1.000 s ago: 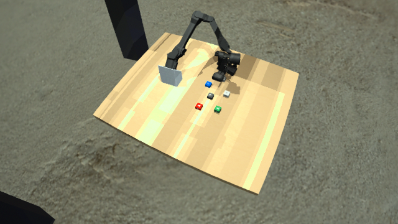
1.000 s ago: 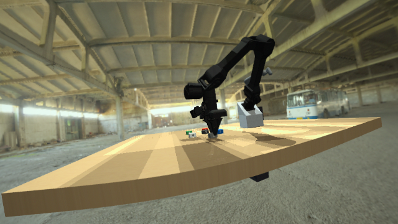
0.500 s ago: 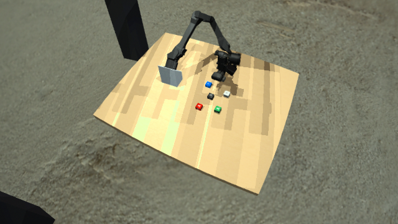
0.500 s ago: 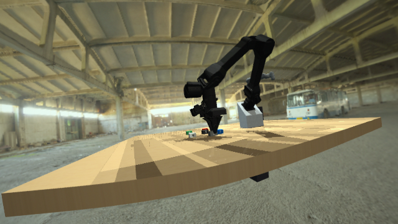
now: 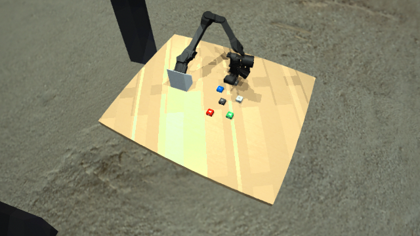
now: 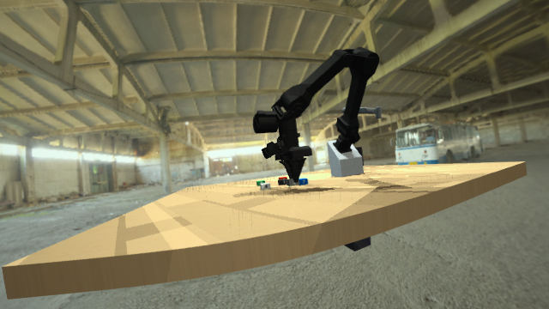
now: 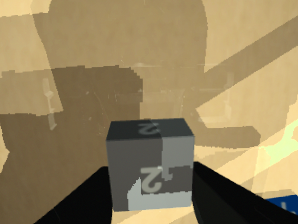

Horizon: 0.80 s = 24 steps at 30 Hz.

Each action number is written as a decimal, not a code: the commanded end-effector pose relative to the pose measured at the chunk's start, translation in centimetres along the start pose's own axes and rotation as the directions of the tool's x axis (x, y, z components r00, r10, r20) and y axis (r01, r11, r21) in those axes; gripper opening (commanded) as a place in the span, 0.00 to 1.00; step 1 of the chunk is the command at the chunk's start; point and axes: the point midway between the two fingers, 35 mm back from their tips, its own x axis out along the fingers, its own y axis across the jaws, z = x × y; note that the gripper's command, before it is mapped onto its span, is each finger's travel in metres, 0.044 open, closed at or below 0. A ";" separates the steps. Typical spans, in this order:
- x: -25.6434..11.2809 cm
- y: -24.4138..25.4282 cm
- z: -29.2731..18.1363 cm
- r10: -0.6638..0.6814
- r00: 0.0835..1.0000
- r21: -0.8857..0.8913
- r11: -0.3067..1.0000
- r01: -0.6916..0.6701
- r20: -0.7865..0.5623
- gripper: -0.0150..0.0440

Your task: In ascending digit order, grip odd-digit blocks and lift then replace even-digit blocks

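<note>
My gripper (image 5: 235, 82) (image 6: 294, 181) (image 7: 150, 173) points down and is shut on the grey block (image 7: 125, 170), which shows a 2 on its top and side in the wrist view. The block is at or very near table level; I cannot tell if a small gap lies under it. A blue block (image 5: 220, 88) (image 6: 304, 181) (image 7: 286, 208) is nearest to the gripper. A black block (image 5: 222, 101) (image 6: 281, 182), a white block (image 5: 239, 98) (image 6: 265, 186), a red block (image 5: 210, 112) and a green block (image 5: 230, 115) (image 6: 260, 183) stand apart. Their digits are not readable.
The arm's grey base mount (image 5: 180, 80) (image 6: 346, 165) stands on the wooden table (image 5: 256, 154) (image 6: 240, 227), on the blue block's side of the group. Patchy shadows and bright strips cross the table top.
</note>
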 end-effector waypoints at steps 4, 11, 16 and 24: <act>0.4 0.1 0.0 0.003 1.000 -0.006 1.000 -0.003 0.002 0.46; 1.3 0.2 0.0 0.003 1.000 -0.006 1.000 -0.003 0.002 0.46; 1.4 0.2 0.0 0.004 1.000 -0.006 1.000 -0.004 0.002 0.46; 1.4 0.2 0.0 0.004 1.000 -0.006 1.000 -0.004 0.002 0.55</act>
